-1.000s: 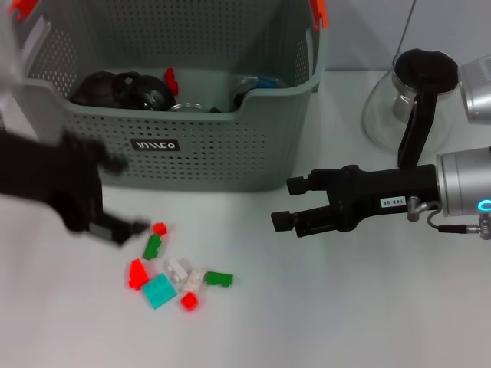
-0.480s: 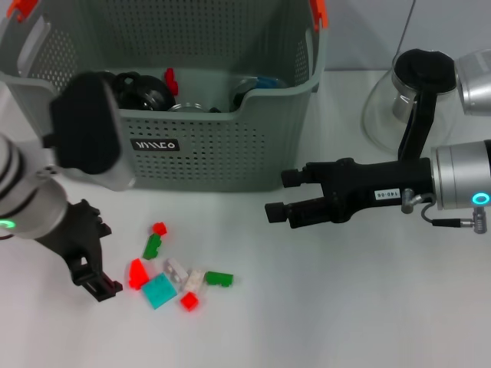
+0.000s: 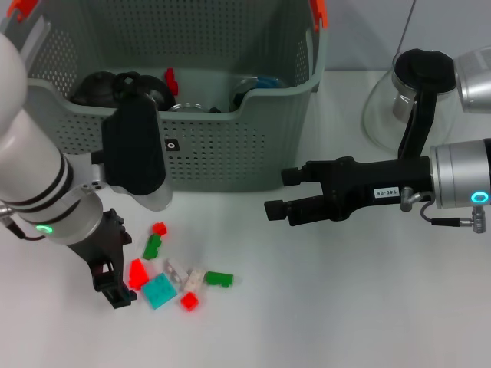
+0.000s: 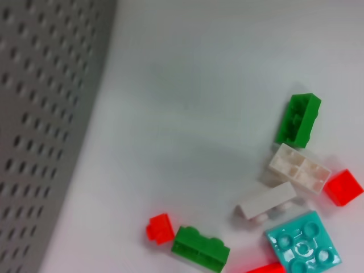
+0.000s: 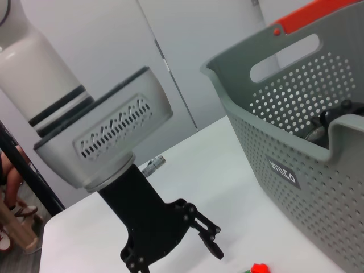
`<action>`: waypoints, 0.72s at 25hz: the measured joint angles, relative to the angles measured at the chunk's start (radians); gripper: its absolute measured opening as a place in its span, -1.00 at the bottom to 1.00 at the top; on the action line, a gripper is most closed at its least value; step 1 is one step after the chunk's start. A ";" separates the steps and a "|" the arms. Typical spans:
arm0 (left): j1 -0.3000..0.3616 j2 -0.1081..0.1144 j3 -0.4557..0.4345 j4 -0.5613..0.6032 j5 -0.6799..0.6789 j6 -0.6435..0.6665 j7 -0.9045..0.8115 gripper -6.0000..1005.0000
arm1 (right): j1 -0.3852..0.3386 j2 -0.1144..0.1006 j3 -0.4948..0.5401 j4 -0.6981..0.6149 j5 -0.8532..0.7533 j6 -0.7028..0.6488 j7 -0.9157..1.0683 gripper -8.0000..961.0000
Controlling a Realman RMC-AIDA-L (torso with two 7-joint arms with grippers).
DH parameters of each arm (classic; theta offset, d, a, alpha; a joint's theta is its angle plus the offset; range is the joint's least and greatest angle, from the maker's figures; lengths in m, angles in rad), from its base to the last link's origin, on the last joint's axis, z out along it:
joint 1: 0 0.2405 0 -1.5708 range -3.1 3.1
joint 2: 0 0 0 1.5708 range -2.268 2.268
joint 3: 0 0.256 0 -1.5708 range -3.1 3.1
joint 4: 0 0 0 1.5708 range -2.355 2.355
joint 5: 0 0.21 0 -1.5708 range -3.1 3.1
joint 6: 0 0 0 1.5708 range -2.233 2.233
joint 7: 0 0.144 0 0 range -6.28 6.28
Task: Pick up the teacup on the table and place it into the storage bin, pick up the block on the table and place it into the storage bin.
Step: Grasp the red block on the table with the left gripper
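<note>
The white surface [image 3: 345, 307] carried the storage bin [image 3: 230, 146] at its far edge, loose blocks [image 3: 176, 276] before it. The left claw [image 3: 115, 284] stood spread and empty beside them; the right claw [image 3: 280, 195], parted, hovered empty near the bin's front right corner. Pale wall panels stood behind.

A robot test room or lab, by the look of it. A plain white table [image 3: 345, 307] stands before bare pale wall panels [image 5: 187, 62]. At one edge someone sits, bare legs and sandalled feet [image 5: 11, 219] showing.
</note>
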 joint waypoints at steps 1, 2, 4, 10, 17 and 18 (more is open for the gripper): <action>-0.005 0.000 0.005 -0.011 0.000 -0.004 -0.003 0.69 | -0.002 0.000 0.000 0.000 0.000 0.001 0.000 0.96; -0.007 0.000 0.008 -0.017 0.000 -0.006 -0.005 0.68 | -0.003 0.000 0.000 0.000 0.000 0.001 0.001 0.96; -0.011 -0.003 0.016 -0.025 0.001 -0.016 -0.008 0.67 | -0.005 0.001 0.000 0.000 0.000 0.002 0.002 0.96; -0.015 -0.006 0.033 -0.032 0.001 -0.035 -0.029 0.64 | -0.006 0.002 0.000 0.000 0.000 0.004 0.003 0.96; -0.027 -0.004 0.035 -0.065 0.002 -0.051 -0.034 0.60 | -0.006 0.001 0.000 0.000 0.000 0.004 0.003 0.96; -0.028 -0.003 0.035 -0.068 0.002 -0.052 -0.035 0.60 | -0.005 0.001 0.000 0.000 0.000 0.004 0.003 0.96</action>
